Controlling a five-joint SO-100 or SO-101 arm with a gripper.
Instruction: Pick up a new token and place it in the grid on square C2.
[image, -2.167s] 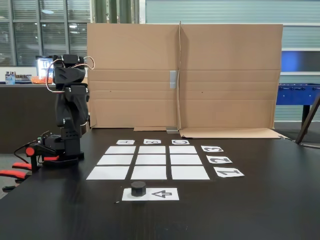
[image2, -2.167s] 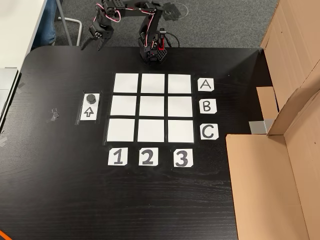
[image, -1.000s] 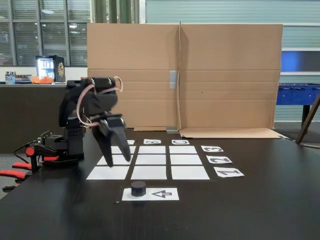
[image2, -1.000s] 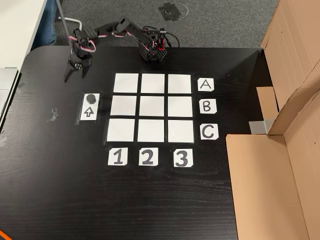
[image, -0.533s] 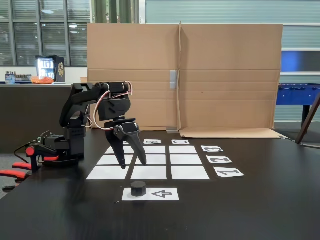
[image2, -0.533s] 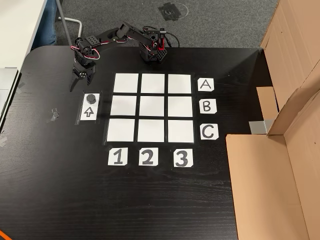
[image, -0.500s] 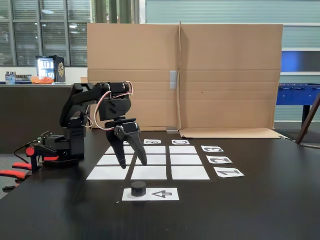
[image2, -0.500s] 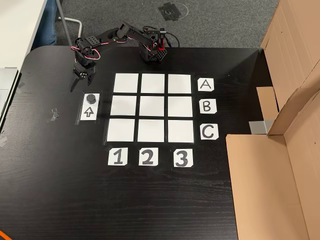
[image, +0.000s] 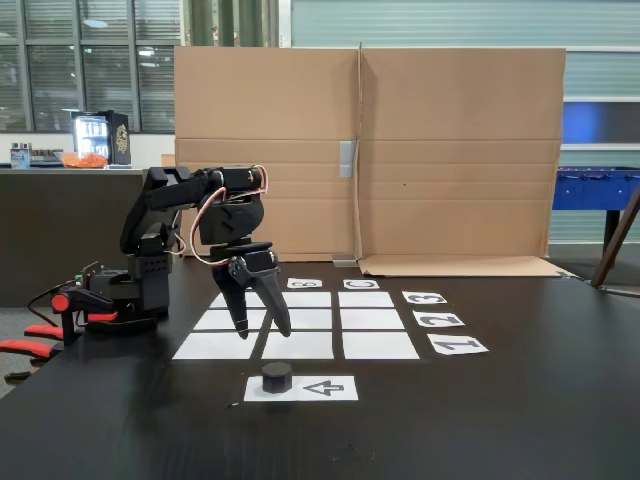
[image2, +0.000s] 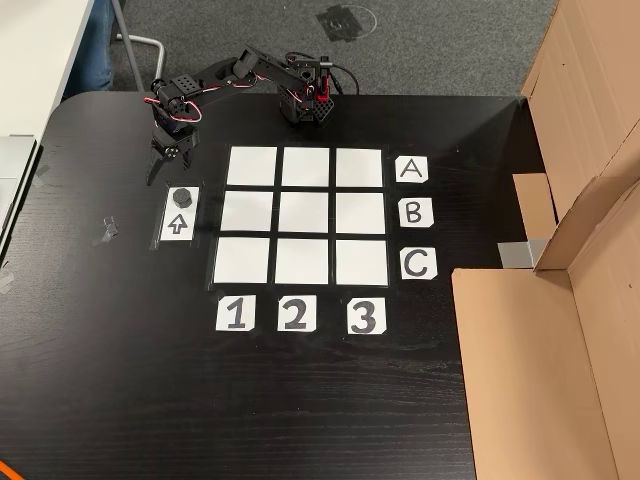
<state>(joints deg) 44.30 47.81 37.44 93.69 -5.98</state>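
The black token (image: 277, 377) (image2: 181, 195) rests on the end of a white sheet with an arrow (image: 326, 388) (image2: 177, 226), just outside the grid (image: 303, 320) (image2: 304, 212) on its column-1 side. No cell of the grid has anything on it. Square C2 (image: 372, 319) (image2: 302, 262) is bare white paper. My gripper (image: 264, 333) (image2: 163, 177) hangs open, fingers pointing down, a little above the table. In the side fixed view it is just behind the token; from above it is just beyond the token toward the arm's base. It does not touch the token.
The arm's base (image: 120, 296) (image2: 306, 106) stands at the table edge by row A. A tall cardboard wall (image: 450, 150) (image2: 560, 350) closes the side past the A/B/C labels. A scrap of tape (image2: 107, 230) lies on the black table left of the arrow sheet.
The arm unfolded from its base, swung out over the table and came down toward the token with its fingers spread. In the last half second it edged slightly closer.
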